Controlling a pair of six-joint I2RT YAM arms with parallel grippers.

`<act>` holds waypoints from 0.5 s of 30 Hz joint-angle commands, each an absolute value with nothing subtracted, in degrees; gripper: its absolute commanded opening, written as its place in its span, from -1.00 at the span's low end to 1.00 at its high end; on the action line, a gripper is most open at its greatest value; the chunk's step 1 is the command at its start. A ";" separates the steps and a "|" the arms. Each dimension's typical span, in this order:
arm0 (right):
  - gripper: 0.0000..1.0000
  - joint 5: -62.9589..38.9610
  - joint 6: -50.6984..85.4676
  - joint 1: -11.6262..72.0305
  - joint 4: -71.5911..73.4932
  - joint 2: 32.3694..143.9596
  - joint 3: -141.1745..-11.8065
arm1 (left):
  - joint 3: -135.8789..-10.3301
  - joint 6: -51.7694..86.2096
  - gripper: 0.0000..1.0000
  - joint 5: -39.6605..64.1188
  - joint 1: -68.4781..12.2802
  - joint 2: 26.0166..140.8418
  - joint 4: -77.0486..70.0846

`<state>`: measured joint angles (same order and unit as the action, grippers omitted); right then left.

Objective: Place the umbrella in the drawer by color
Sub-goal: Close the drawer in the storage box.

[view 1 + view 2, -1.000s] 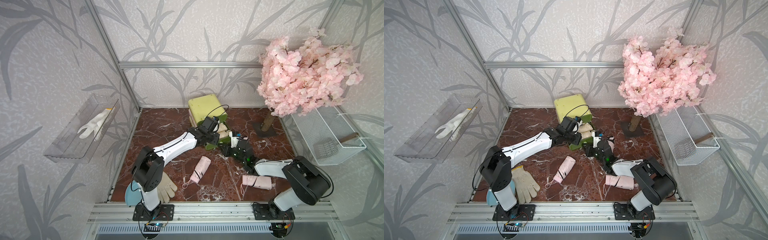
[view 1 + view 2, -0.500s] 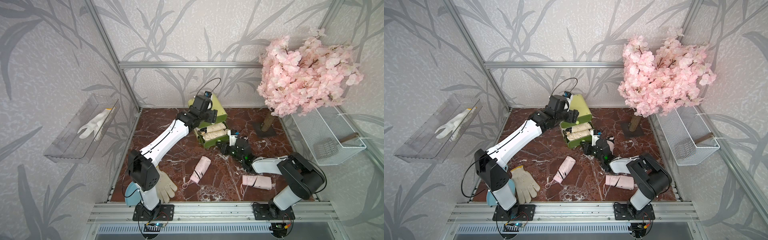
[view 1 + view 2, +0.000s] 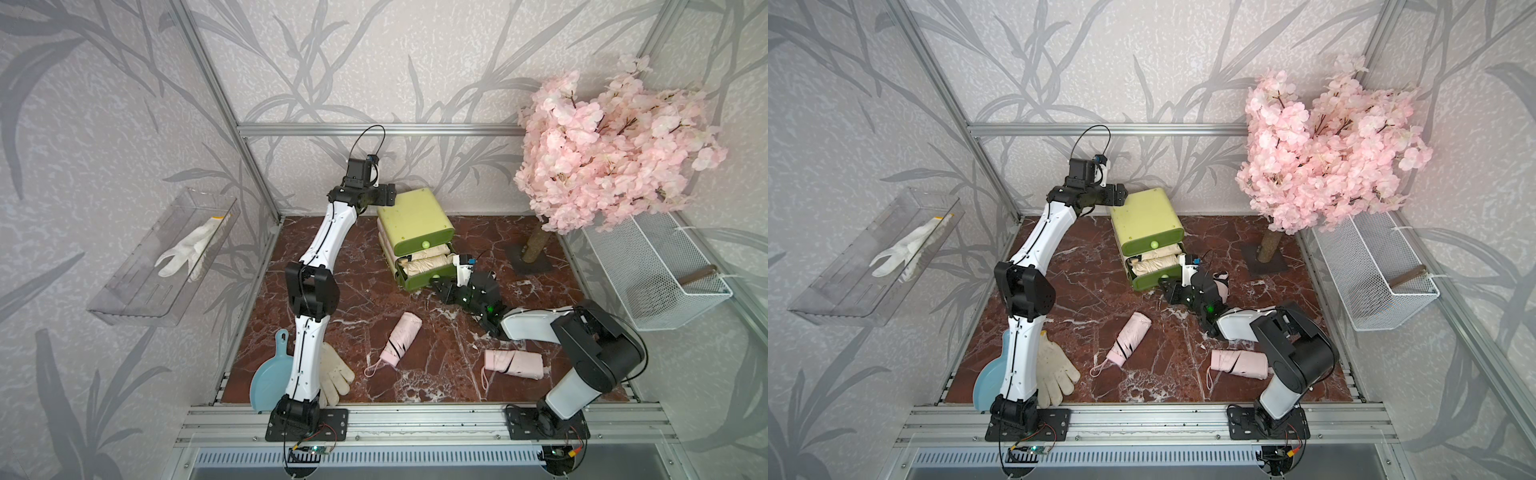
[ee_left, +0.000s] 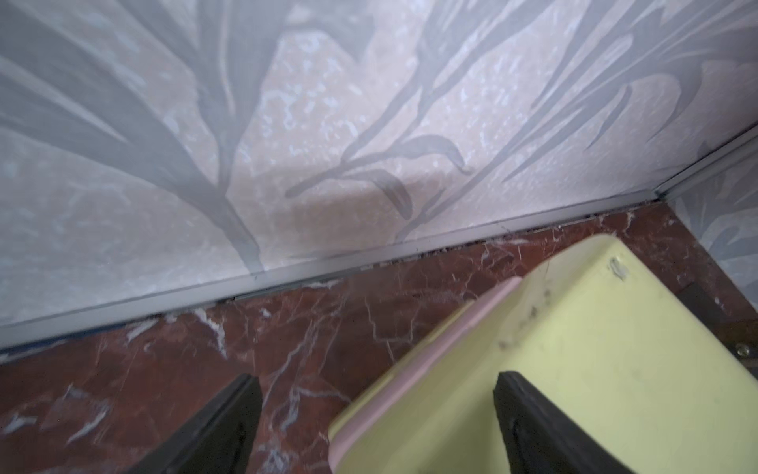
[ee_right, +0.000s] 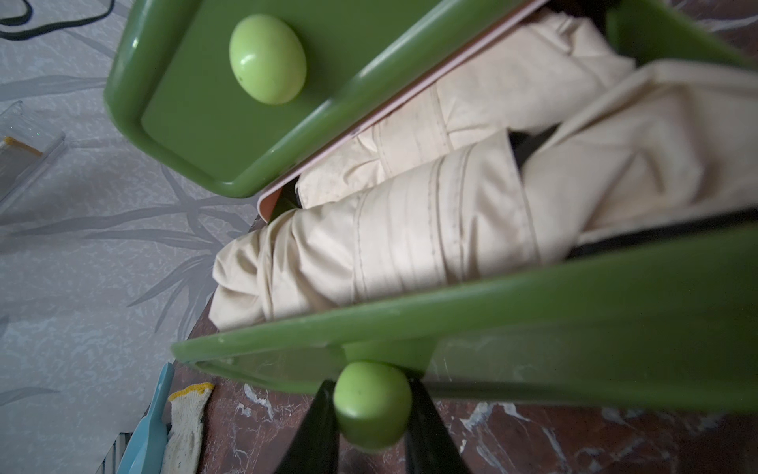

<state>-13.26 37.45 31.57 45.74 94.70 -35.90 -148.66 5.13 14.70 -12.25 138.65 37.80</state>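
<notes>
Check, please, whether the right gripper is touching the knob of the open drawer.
Touching. The right wrist view shows the right gripper closed on the pale-green knob of the open drawer, its fingers pressed against both sides, no gap.

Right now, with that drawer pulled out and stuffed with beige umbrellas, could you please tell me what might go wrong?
1. The beige umbrellas bulge past the open drawer at its rim. Pushing its knob, gripped by the right end effector, may jam them under the drawer above.
2. The left end effector stands open astride the back corner of the chest. A hard push on the drawer could shove the chest against it.
</notes>
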 commanded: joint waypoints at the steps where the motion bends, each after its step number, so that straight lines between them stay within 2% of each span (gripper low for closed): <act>1: -0.50 -15.83 35.70 30.91 52.06 93.25 -39.82 | -157.86 4.03 0.88 27.45 -11.21 143.43 43.96; 3: -0.51 -15.93 35.01 30.64 50.79 93.36 -40.26 | -156.81 5.18 0.88 33.14 -10.52 144.32 42.40; 6: -0.51 -15.82 33.90 30.33 48.64 94.63 -41.86 | -152.38 5.80 0.86 36.28 -10.89 143.48 40.03; 15: -0.51 -16.30 31.92 29.95 48.54 102.61 -51.34 | -145.33 5.28 0.76 37.71 -13.57 142.31 39.19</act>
<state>-14.85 33.80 30.24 41.50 102.21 -45.95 -148.29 6.48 35.55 -11.70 142.39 34.72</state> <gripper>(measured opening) 0.270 0.883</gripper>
